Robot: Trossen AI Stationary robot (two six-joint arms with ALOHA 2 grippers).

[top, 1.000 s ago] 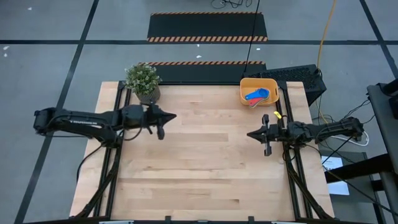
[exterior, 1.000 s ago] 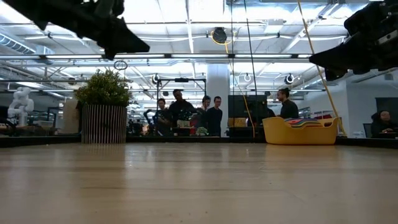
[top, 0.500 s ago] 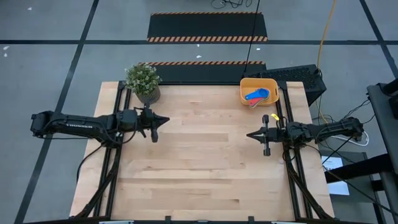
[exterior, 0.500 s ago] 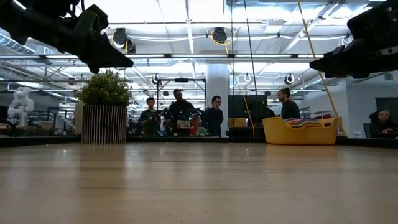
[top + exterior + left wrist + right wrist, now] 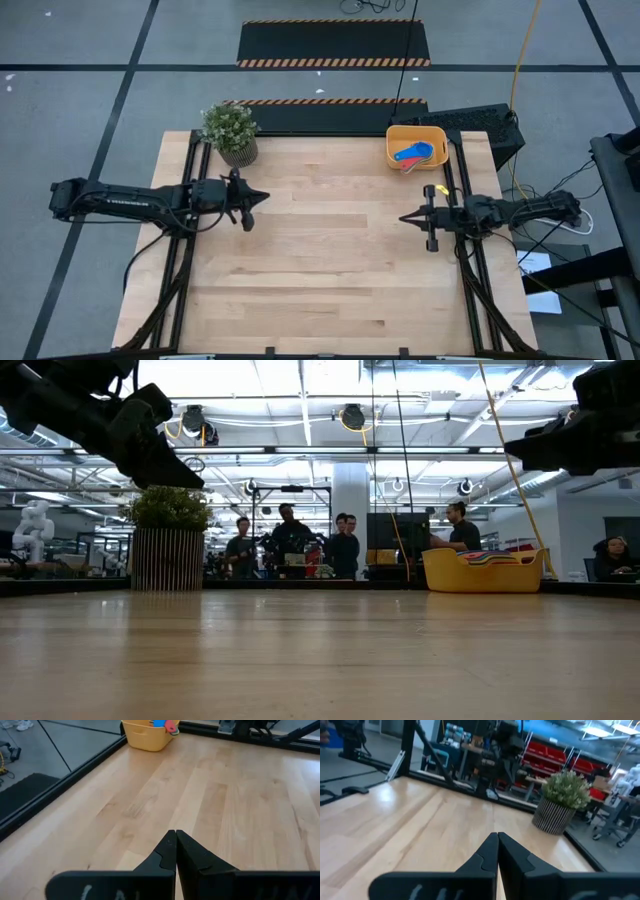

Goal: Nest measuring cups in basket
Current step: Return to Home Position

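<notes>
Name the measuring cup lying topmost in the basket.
The blue measuring cup: its bowl shows whole from above; only edges of the teal cup and red cup show beside it.

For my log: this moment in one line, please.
measuring cups in basket | left gripper shut, above table | right gripper shut, above table

You had open wood across the whole middle of the table (image 5: 320, 260), from one arm to the other, and the near half lay just as free. The left gripper (image 5: 262, 196), fingers pressed together, hung high over the left side. The potted plant (image 5: 230, 130) stood near it and blocked the far left corner. The right gripper (image 5: 404, 217), also closed, hung high over the right side. The basket (image 5: 416, 128) holding the measuring cups (image 5: 412, 153) filled the far right corner, near that arm.
</notes>
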